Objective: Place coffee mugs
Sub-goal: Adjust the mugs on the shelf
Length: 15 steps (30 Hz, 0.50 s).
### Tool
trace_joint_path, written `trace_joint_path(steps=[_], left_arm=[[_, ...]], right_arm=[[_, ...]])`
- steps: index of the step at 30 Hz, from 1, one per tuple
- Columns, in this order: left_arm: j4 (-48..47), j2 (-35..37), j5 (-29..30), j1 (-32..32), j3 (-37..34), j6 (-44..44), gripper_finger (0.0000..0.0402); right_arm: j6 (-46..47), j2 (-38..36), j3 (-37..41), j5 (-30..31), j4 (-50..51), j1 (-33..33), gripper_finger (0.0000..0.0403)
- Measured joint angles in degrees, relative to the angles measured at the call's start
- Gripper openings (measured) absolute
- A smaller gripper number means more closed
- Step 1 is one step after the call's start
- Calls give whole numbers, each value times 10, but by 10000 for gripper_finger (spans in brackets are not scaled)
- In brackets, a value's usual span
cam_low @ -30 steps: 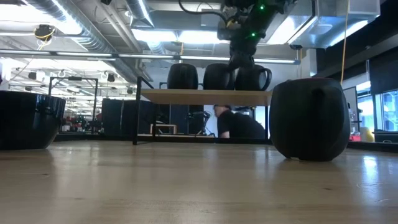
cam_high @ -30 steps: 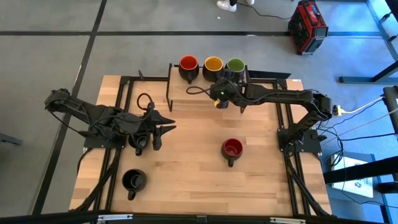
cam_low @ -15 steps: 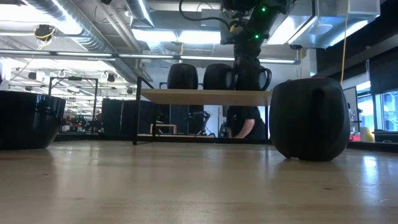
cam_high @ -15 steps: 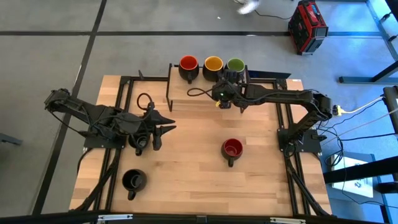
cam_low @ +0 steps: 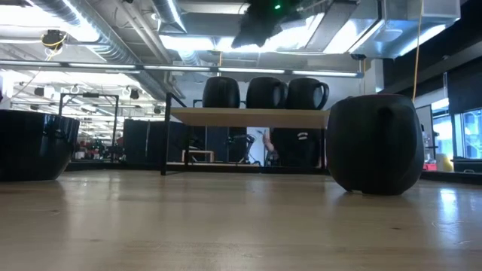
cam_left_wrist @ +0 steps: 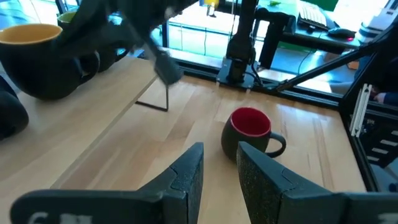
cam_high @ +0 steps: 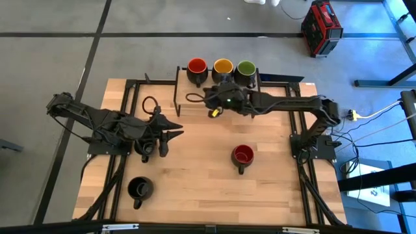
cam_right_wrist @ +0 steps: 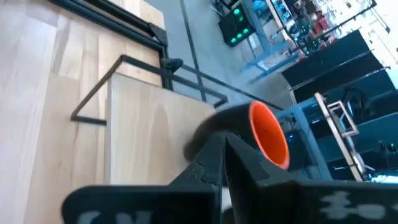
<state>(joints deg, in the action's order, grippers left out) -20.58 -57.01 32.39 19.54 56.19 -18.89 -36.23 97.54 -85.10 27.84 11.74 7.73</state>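
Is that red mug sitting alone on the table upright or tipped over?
Upright. The red mug stands on its base on the table, its round opening facing straight up; the left wrist view shows the same.

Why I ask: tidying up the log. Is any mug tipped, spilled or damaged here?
Nothing stands out. Three mugs stand upright in a row on the raised shelf: red, yellow-orange, green. A red-lined mug and two black mugs sit upright on the table. No spills show.

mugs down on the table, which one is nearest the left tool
The black mug right under the left tool, behind the one near the table's front left corner. The red-inside mug stands farther off to the right of the left tool.
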Motion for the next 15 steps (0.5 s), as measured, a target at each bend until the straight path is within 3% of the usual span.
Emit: trace_joint_path(steps=[9, 15], left_arm=[[-48, 44, 0, 12, 34, -4, 92], [-49, 60, 6, 12, 35, -4, 92]], right_arm=[[-1, 102, -84, 11, 3, -1, 7], [-1, 140, -99, 13, -17, 14, 7]])
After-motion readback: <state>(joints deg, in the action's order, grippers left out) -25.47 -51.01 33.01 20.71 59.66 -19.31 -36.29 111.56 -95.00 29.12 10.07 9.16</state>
